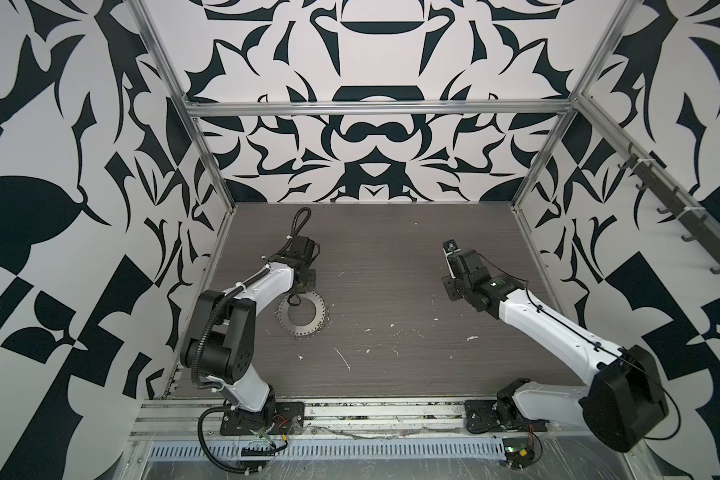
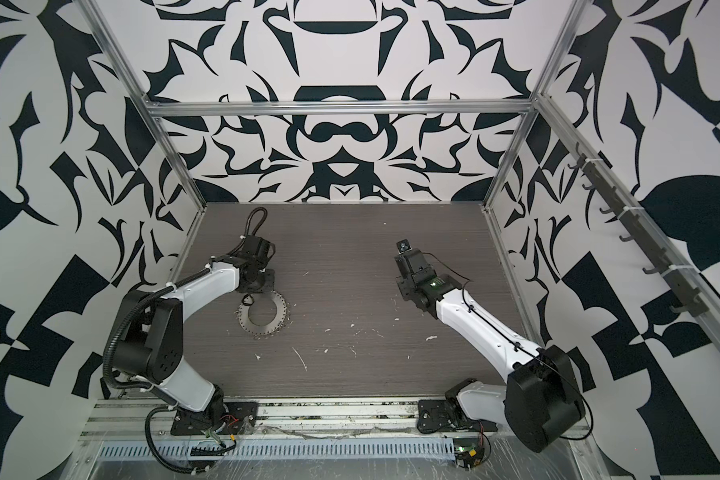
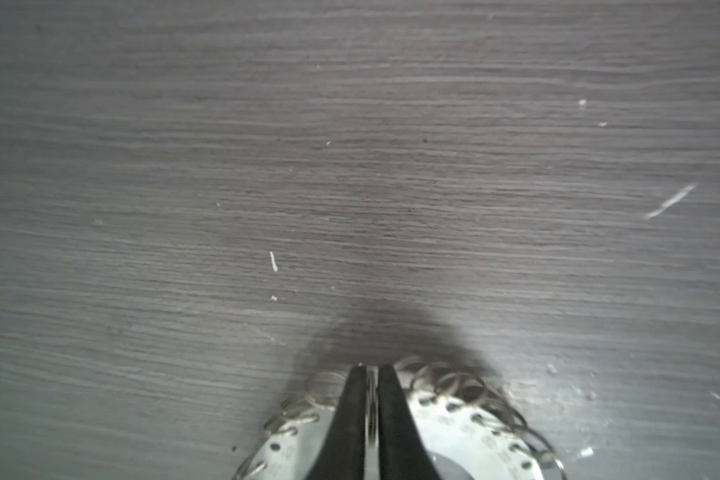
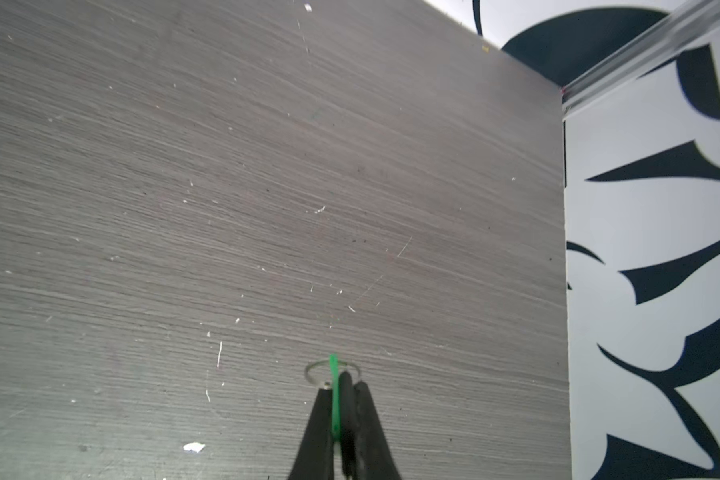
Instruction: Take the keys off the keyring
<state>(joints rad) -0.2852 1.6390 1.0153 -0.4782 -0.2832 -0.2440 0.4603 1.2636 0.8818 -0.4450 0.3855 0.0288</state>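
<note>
The keyring point(image 1: 305, 329) is a flat grey disc with a large hole, fringed with silver wire loops, lying on the table's left half. It shows in both top views point(image 2: 262, 326) and close up in the left wrist view point(image 3: 454, 419). My left gripper point(image 3: 373, 370) points down at the disc's far rim point(image 1: 294, 300), its jaws a narrow gap apart with one wire loop standing between them. My right gripper point(image 4: 344, 384) hangs above the right half of the table point(image 1: 449, 246), well away from the disc. It is shut on the keys point(image 4: 334, 399), a thin green piece beside a black one, with a wire loop point(image 4: 312, 368) at the tip.
Small white flecks point(image 1: 344, 359) are scattered over the dark wood-grain table point(image 1: 391, 257). The patterned side wall point(image 4: 649, 249) and an aluminium post point(image 1: 545, 137) stand close to the right of the right gripper. Both arm bases sit on the front rail point(image 1: 383, 411).
</note>
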